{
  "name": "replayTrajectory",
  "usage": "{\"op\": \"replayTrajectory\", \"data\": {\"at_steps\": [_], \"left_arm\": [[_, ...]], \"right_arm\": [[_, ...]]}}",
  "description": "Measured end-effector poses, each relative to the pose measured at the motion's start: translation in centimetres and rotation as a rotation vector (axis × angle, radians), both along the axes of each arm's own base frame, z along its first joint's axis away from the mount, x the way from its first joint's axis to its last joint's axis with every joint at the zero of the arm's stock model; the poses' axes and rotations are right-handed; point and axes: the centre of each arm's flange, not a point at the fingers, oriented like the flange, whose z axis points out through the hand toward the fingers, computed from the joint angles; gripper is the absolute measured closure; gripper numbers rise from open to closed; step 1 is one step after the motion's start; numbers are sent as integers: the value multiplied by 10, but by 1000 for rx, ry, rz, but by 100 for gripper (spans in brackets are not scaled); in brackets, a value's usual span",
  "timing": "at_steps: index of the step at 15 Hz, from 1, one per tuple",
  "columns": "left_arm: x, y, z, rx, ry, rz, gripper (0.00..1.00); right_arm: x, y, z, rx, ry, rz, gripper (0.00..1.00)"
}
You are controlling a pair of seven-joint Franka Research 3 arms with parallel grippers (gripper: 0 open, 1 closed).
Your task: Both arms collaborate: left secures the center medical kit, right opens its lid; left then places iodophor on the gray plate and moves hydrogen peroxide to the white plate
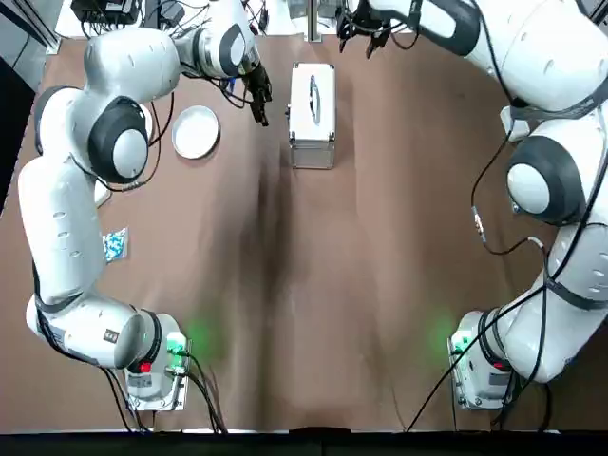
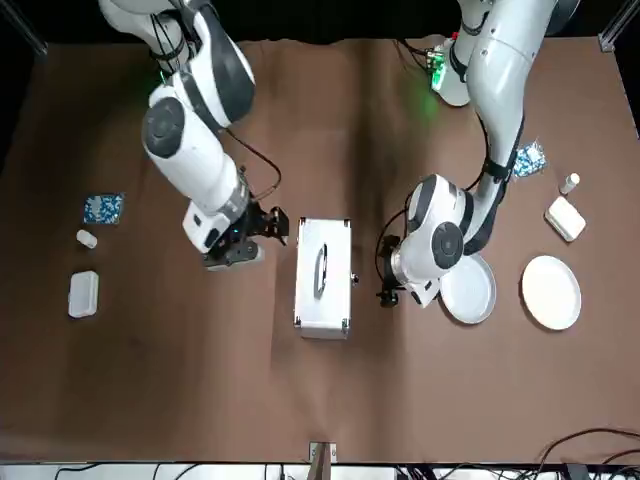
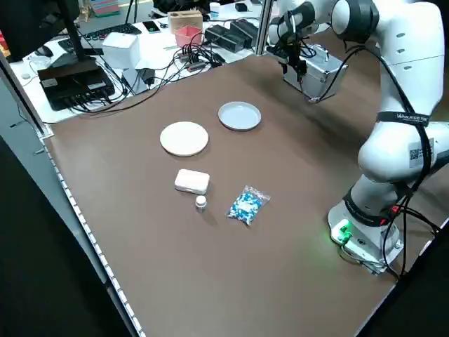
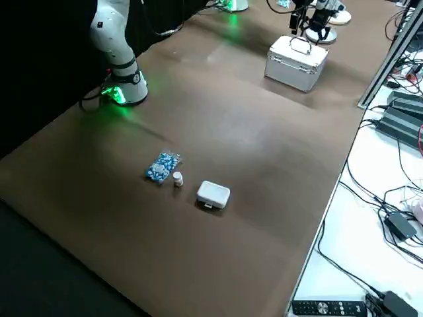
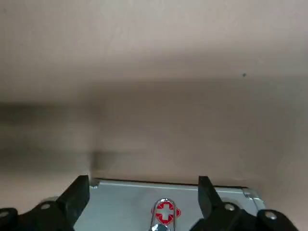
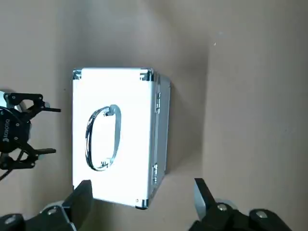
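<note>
The first step is in hand: the medical kit has to be held still, and that is not done yet. The kit is seen in the middle of the table with its lid shut and its handle on top. The left gripper is held just beside the kit, on the side where the gray plate lies. Its fingers are spread wide, and nothing is held between them. The right gripper is held near the other side of the kit, spread wide too and empty. The white plate is seen past the gray plate, farther from the kit. No iodophor and no hydrogen peroxide can be seen; they are likely shut inside the kit. Next, the kit most likely has to be pressed or gripped by the left gripper so it cannot slide. Only then can the lid be lifted by the right gripper
</note>
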Motion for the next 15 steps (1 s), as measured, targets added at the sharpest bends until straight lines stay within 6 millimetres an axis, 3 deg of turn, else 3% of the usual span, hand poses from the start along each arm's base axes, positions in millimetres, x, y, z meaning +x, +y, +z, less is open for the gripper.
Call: {"op": "replayTrajectory", "data": {"at_steps": [6,12,15], "left_arm": [[-1,-26,-34,-73,55,88,0],[-11,-53,-39,-87,34,80,1],[-11,-59,-34,-93,24,79,6]], "right_arm": [[-2,55,-47,35,-21,-140,7],[-3,72,-56,43,-20,-172,11],[-6,83,-65,45,-25,-166,14]]}}
